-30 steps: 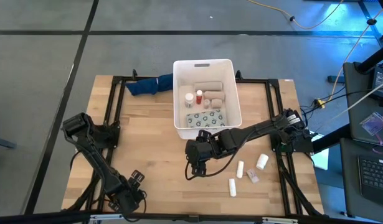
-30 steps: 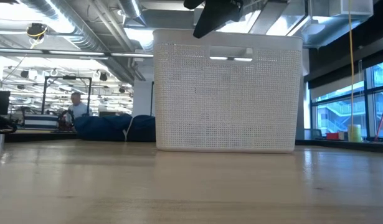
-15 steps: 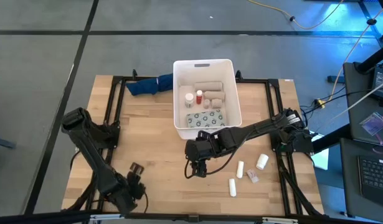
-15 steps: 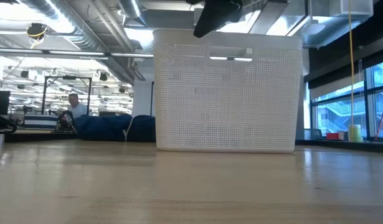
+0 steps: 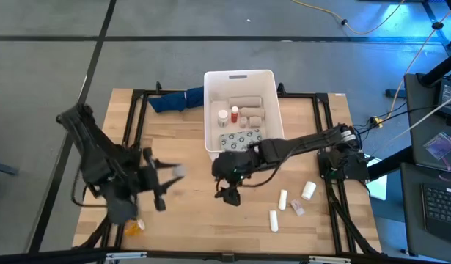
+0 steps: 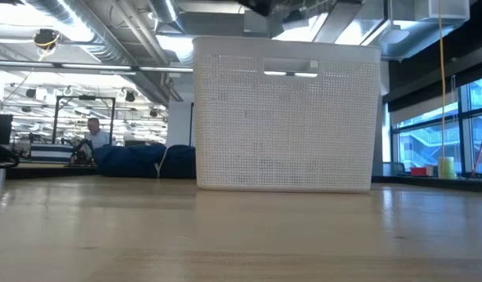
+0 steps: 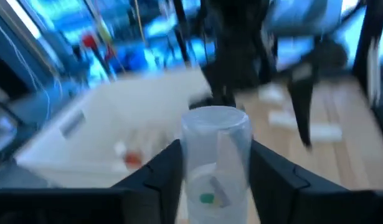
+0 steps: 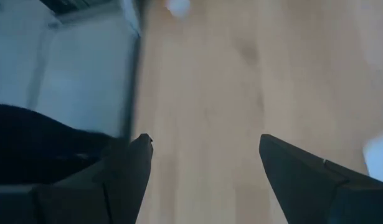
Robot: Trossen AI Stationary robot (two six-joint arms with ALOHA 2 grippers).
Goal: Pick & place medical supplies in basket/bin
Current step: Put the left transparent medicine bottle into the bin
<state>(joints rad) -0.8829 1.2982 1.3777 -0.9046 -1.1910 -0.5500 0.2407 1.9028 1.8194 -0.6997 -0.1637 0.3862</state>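
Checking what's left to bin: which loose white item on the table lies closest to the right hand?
The white tube just right of the right hand; the others lie farther right or nearer the table's front.

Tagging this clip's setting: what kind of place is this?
Probably a robotics lab or workshop: a wooden table on a black frame, exposed ceiling ducts, cables on the floor, workbenches behind.

Grey floor point(image 5: 49, 66), ceiling ducts point(image 6: 84, 31)

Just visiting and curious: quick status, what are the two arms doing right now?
Left gripper shut on clear pill bottle, left of white plastic tub. Right gripper open, empty, beside tub. Nothing blocking.
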